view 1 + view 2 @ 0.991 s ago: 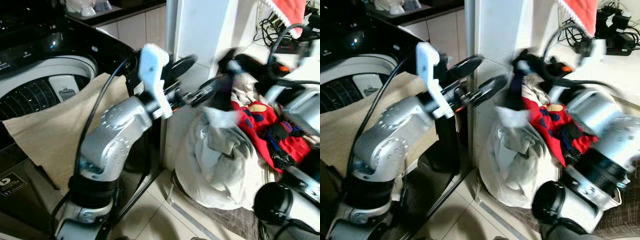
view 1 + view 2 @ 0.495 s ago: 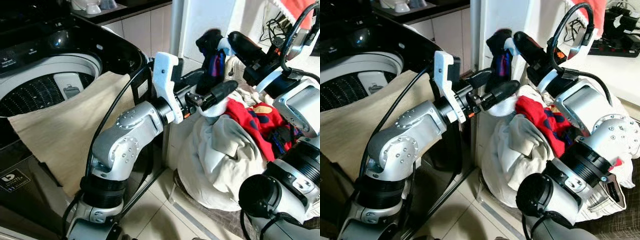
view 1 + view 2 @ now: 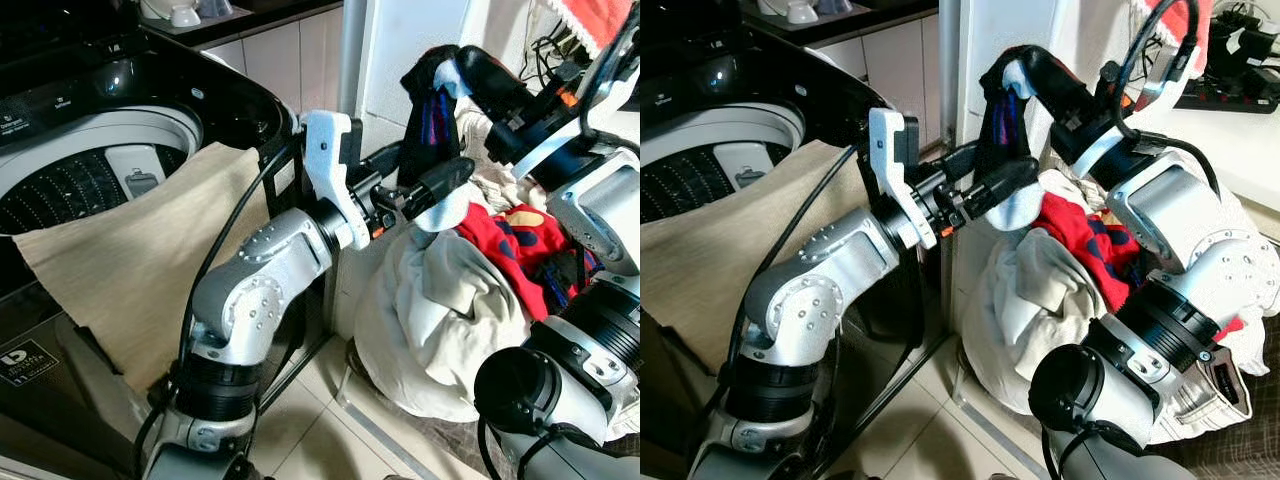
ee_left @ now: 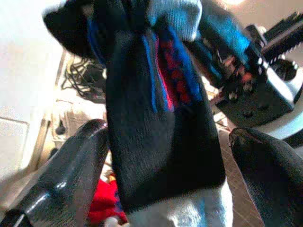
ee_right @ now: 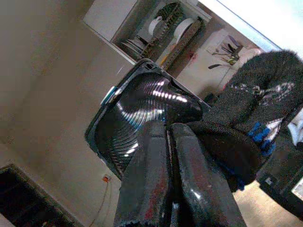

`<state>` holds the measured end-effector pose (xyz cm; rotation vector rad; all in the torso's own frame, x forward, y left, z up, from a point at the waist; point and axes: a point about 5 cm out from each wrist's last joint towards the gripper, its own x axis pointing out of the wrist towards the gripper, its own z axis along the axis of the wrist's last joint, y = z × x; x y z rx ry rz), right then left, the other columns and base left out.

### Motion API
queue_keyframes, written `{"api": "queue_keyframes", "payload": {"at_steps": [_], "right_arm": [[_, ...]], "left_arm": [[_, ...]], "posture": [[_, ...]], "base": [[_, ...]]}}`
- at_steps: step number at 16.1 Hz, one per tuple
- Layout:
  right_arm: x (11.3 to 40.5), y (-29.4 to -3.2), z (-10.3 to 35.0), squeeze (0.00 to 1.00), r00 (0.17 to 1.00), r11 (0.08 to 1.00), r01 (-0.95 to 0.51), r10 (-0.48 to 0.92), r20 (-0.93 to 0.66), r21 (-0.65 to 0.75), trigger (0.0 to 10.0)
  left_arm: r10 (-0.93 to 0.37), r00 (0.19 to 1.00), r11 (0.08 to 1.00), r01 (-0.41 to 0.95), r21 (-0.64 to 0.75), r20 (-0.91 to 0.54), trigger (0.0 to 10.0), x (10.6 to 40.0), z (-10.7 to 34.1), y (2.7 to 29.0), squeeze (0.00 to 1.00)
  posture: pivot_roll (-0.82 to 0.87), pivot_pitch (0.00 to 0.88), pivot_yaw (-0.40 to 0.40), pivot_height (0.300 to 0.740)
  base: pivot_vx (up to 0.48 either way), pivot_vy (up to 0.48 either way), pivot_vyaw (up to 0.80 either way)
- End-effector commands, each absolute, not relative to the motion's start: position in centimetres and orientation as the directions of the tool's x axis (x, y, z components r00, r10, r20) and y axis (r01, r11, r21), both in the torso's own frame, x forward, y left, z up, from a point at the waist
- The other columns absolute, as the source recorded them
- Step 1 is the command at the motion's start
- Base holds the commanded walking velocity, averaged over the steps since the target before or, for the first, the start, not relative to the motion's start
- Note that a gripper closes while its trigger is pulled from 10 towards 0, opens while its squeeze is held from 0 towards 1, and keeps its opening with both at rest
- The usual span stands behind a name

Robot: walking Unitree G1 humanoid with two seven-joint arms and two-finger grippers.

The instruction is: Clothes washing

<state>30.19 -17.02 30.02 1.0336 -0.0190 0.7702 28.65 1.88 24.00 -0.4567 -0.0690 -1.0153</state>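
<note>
Sock [image 3: 428,100] is held clenched by right gripper [image 3: 1015,72]; left gripper [image 3: 432,172] fingers are spread around it; washer [image 3: 90,150] loading remains.

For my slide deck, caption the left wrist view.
Open left gripper brackets a black sock with blue and red stripes dangling between its fingers.

Washing machine [image 3: 110,120]: drum partly covered by beige cloth [image 3: 140,260], far side cut by frame edge. Dark sock [image 4: 161,118]: top blurred in left wrist view, cuff cut off at the frame edge. Laundry pile [image 3: 440,310]: right part hidden behind right arm [image 3: 590,210]. Red cloth [image 3: 590,15] at top corner cropped. Cables [image 3: 1240,70] on counter too small to sort.
</note>
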Motion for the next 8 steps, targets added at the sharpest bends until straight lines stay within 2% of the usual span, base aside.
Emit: {"api": "queue_keyframes", "payload": {"at_steps": [1,2,3,8], "right_arm": [[30.02,-16.66,30.23,0.0,0.728,0.272,-0.594,0.581,0.363,0.757,0.0],[30.0,-16.64,30.23,0.0,0.728,0.272,-0.594,0.582,0.362,0.757,0.0],[29.91,-16.51,30.19,0.0,0.726,0.272,-0.594,0.586,0.36,0.757,0.0],[29.6,-16.19,29.91,0.0,0.731,0.286,-0.583,0.593,0.338,0.76,0.0]], "left_arm": [[-0.806,0.532,0.434,0.829,-0.352,0.261,10.0,28.62,23.77,1.57,0.0],[-0.805,0.532,0.43,0.829,-0.357,0.265,10.0,28.62,23.78,1.55,0.0],[-0.799,0.526,0.405,0.828,-0.388,0.291,0.0,28.59,23.91,1.53,0.0],[-0.788,0.531,0.398,0.826,-0.399,0.313,0.0,28.76,23.96,1.99,0.0]], "posture": [[-0.2,0.0,-0.002,0.74],[-0.2,0.0,-0.002,0.74],[-0.2,0.0,0.006,0.74],[-0.2,0.0,0.011,0.74]], "base": [[0.0,0.0,0.0],[0.0,0.0,0.0],[0.0,0.0,0.0],[0.0,0.0,0.0]]}}
